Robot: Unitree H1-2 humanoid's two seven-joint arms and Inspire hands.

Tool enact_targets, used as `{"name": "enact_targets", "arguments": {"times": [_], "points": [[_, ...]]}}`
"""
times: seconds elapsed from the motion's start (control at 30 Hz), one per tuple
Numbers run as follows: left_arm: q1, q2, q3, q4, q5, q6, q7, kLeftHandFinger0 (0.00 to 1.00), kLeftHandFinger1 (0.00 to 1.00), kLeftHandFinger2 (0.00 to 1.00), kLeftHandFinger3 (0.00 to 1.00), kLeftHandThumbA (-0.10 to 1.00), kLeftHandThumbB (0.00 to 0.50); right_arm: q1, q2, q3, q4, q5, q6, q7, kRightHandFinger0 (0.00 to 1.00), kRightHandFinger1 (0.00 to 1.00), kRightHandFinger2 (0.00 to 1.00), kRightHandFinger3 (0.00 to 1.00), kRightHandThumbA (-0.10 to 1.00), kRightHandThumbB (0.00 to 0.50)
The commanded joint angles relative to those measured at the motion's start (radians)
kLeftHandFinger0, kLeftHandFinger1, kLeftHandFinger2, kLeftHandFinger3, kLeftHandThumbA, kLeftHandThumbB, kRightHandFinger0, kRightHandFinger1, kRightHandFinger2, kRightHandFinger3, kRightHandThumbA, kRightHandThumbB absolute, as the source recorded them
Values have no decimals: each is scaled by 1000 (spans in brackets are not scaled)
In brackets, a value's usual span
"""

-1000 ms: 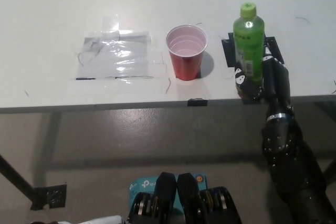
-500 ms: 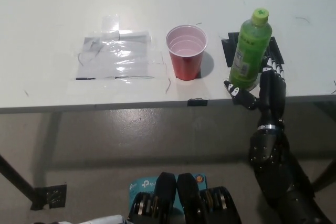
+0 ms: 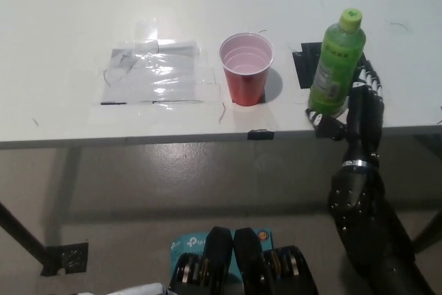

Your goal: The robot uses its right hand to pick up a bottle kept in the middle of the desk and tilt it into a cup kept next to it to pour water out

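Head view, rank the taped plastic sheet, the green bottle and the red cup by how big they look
1. Taped plastic sheet, widest spread on the desk.
2. Green bottle, touched by the right robot hand.
3. Red cup.
The bottle looks clearly taller, so its lead over the cup is sure.

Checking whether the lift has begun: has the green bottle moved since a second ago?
Yes. The green bottle, touched by the right hand, has tilted so its cap leans farther right, away from the red cup, which stays put.

Bottle (image 3: 336,65) base hidden by right robot hand (image 3: 353,105); label unreadable.
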Motion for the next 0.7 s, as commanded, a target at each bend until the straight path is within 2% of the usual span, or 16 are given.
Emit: {"name": "enact_targets", "arguments": {"times": [0.0, 0.17, 0.23, 0.33, 0.43, 0.47, 0.5, 0.6, 0.63, 0.67], "points": [[3, 7, 6, -24, 3, 15, 32, 1000, 1000, 1000, 1000, 1000, 500, 47, -9, 11, -181, 24, 116, 98, 1000, 1000, 1000, 1000, 1000, 500], [11, 6, 8, -37, 18, 15, 31, 1000, 1000, 1000, 1000, 1000, 500, 262, -15, 15, -579, 74, 243, 289, 1000, 1000, 1000, 1000, 1000, 500], [12, 2, 21, -29, 5, 15, 29, 1000, 1000, 1000, 1000, 1000, 500, 296, -10, 20, -644, 88, 259, 319, 1000, 1000, 1000, 1000, 1000, 500], [8, 5, 20, -19, -4, 15, 36, 1000, 1000, 1000, 1000, 1000, 500, 422, -9, 52, -803, 160, 217, 371, 1000, 1000, 1000, 1000, 1000, 500], [14, 1, 24, -16, -10, 15, 46, 1000, 1000, 1000, 1000, 1000, 500, 577, -11, 97, -978, 245, 281, 464, 1000, 1000, 1000, 1000, 1000, 500], [19, -4, 25, -20, 4, 15, 45, 1000, 1000, 1000, 1000, 1000, 500, 636, -20, 117, -1032, 278, 303, 497, 1000, 1000, 1000, 1000, 1000, 461], [20, -7, 27, -24, 13, 15, 40, 1000, 1000, 1000, 1000, 1000, 500, 682, -30, 133, -1072, 299, 312, 518, 1000, 1000, 1000, 1000, 1000, 449], [17, -4, 28, -20, 9, 15, 38, 1000, 1000, 1000, 1000, 1000, 500, 740, -49, 147, -1125, 315, 323, 538, 1000, 1000, 1000, 1000, 1000, 444], [14, -4, 31, -21, 9, 15, 38, 1000, 1000, 1000, 1000, 1000, 496, 767, -74, 154, -1144, 351, 294, 551, 1000, 1000, 1000, 1000, 1000, 402], [14, -5, 32, -21, 10, 15, 37, 1000, 1000, 1000, 1000, 1000, 498, 782, -85, 157, -1154, 366, 281, 556, 1000, 1000, 1000, 1000, 1000, 387]]}}
